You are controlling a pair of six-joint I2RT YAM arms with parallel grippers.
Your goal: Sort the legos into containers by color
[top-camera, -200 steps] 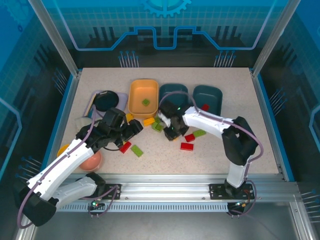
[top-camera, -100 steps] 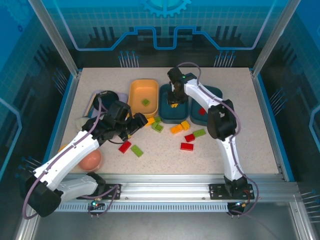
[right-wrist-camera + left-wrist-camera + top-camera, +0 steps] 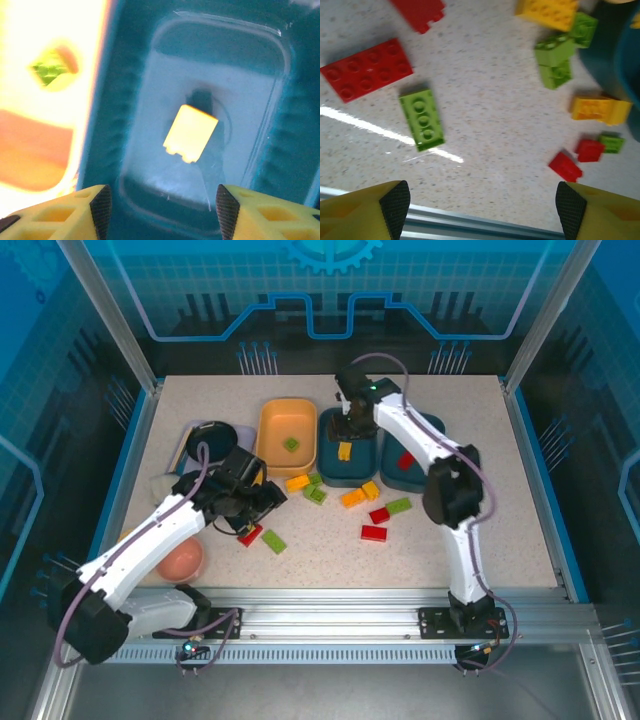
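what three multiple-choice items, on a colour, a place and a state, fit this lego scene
1. The brick in the yellow tub is: a) red b) green c) yellow
2. The yellow brick below the right gripper is in: a) the yellow tub b) the right teal tub c) the middle teal tub
3. The left gripper is: a) open, empty b) shut on a brick c) shut, empty
Key: 1 b, green against the yellow floor; 2 c, teal walls surround it; 3 a, its fingers stand apart with bare table between.
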